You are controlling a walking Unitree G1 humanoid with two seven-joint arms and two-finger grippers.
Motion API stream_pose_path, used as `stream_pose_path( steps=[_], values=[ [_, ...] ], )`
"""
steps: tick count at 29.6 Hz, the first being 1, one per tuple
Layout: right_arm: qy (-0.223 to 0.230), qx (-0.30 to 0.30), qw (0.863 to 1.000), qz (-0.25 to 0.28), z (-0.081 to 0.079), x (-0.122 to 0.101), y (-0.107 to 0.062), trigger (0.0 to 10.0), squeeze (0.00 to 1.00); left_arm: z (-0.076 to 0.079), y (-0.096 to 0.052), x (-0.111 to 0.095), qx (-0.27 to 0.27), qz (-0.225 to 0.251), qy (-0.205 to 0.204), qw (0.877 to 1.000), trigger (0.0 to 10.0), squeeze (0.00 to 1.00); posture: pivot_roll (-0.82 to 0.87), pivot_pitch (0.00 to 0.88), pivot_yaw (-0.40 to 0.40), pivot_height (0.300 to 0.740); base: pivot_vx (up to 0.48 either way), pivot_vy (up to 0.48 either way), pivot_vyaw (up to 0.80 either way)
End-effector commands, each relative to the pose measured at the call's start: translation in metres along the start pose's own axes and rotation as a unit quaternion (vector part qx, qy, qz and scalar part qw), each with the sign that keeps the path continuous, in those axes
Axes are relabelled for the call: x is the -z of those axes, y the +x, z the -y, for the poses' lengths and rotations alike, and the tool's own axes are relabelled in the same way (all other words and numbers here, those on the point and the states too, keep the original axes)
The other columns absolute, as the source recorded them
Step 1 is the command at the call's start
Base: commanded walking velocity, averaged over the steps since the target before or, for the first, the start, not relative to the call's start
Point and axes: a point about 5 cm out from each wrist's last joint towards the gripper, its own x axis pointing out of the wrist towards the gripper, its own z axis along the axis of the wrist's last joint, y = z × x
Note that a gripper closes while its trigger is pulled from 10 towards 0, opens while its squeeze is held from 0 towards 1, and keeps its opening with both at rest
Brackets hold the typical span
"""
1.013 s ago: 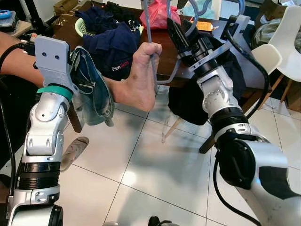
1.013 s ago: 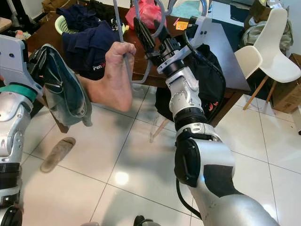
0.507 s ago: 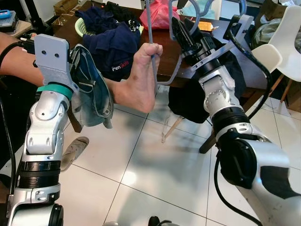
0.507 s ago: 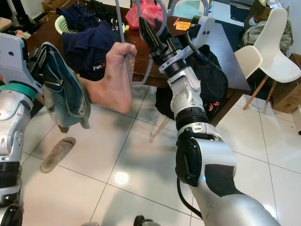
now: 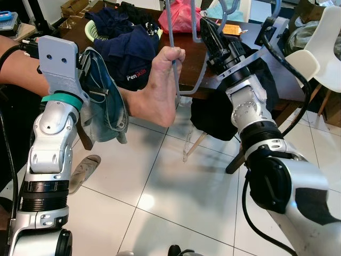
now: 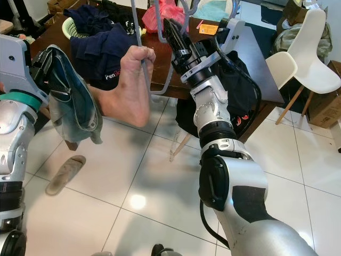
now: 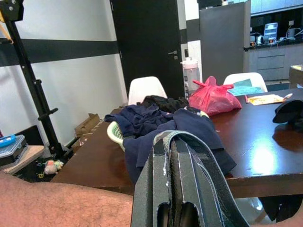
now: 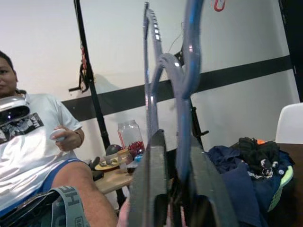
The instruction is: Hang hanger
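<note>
A grey-blue plastic hanger (image 5: pixel 169 24) stands upright in front of the table. A person's foot (image 5: pixel 162 69) grips its long bar from the left. My right gripper (image 5: pixel 209 33) is raised at the hanger's upper part, and the right wrist view shows its fingers (image 8: pixel 149 189) shut on the hanger (image 8: pixel 184 71). My left gripper (image 7: pixel 174 142) is held up at the left, shut on a grey-teal garment (image 5: pixel 104 104) that hangs down beside the person's leg.
Behind stands a dark wooden table (image 6: pixel 256 58) with navy clothes (image 5: pixel 130 48), a green basket (image 5: pixel 91 29) and a pink bag (image 5: pixel 178 16). White chairs (image 5: pixel 325 48) are at the right. A sandal (image 5: pixel 82 170) lies on the tiled floor. A person (image 8: pixel 28 142) sits nearby.
My right gripper has shifted slightly to the right along the hanger. The person's foot has risen a little with the bar. My left arm has barely moved.
</note>
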Motion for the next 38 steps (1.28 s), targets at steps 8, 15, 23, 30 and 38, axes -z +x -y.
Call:
stream_pose_path(
  steps=[8, 15, 23, 30, 38],
  values=[
    [0.008, -0.021, 1.0, 0.001, -0.003, -0.001, 0.004, 0.0, 0.0, 0.0, 0.0, -0.003, -0.002, 0.009, 0.003, 1.0, 10.0, 0.0, 0.32, 0.0, -0.044, 0.74, 0.0, 0.0, 0.0],
    [0.009, -0.026, 1.0, 0.008, -0.002, -0.006, 0.004, 0.0, 0.0, 0.002, -0.001, -0.004, -0.004, 0.01, 0.0, 1.0, 10.0, 0.0, 0.32, 0.0, -0.051, 0.74, 0.0, 0.0, 0.0],
    [0.009, -0.019, 1.0, 0.022, 0.0, -0.011, 0.005, 10.0, 0.0, 0.003, -0.002, -0.005, -0.001, 0.014, -0.003, 1.0, 10.0, 0.0, 0.32, 0.0, -0.048, 0.74, 0.0, 0.0, 0.0],
    [0.006, -0.016, 0.999, 0.027, 0.002, -0.014, 0.003, 10.0, 0.0, 0.004, -0.002, -0.006, 0.001, 0.017, -0.003, 1.0, 10.0, 0.0, 0.32, 0.0, -0.047, 0.74, 0.0, 0.0, 0.0],
    [0.002, -0.016, 1.0, 0.024, 0.003, -0.013, 0.001, 10.0, 0.0, 0.004, -0.005, -0.003, 0.002, 0.009, -0.004, 1.0, 10.0, 0.0, 0.31, 0.0, -0.042, 0.74, 0.0, 0.0, 0.0]
  ],
)
